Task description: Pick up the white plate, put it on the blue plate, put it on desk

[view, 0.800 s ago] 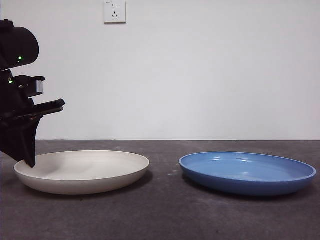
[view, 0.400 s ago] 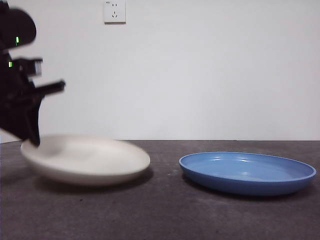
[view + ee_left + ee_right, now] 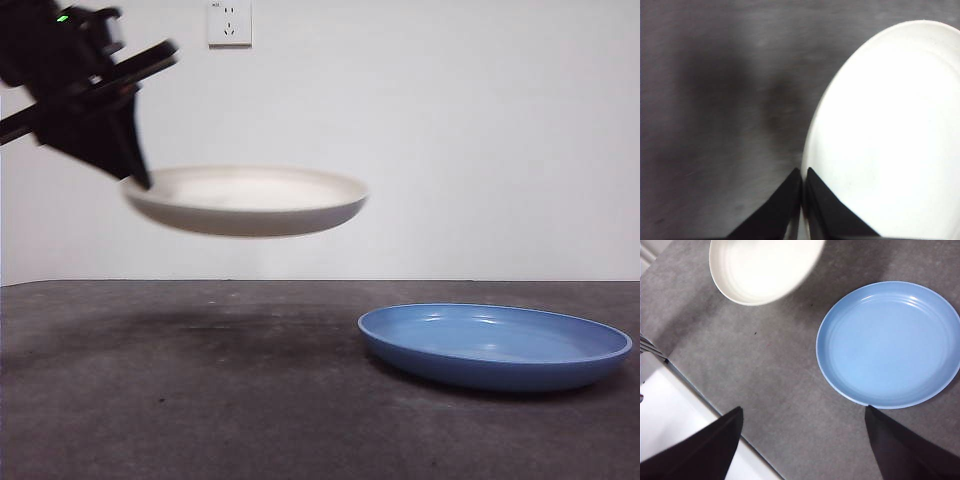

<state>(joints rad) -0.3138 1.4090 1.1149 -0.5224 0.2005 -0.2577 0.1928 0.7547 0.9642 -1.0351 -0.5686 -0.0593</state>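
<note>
The left gripper (image 3: 802,182), clamped on the white plate's (image 3: 245,200) rim, holds it airborne; setting it onto the blue plate (image 3: 495,345) remains undone.

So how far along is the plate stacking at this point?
Done: the left gripper is shut on the white plate by its rim, clear of the desk. In hand: carrying it, off to one side of the blue plate. Left: setting it on the blue plate. The right gripper waits open.
</note>
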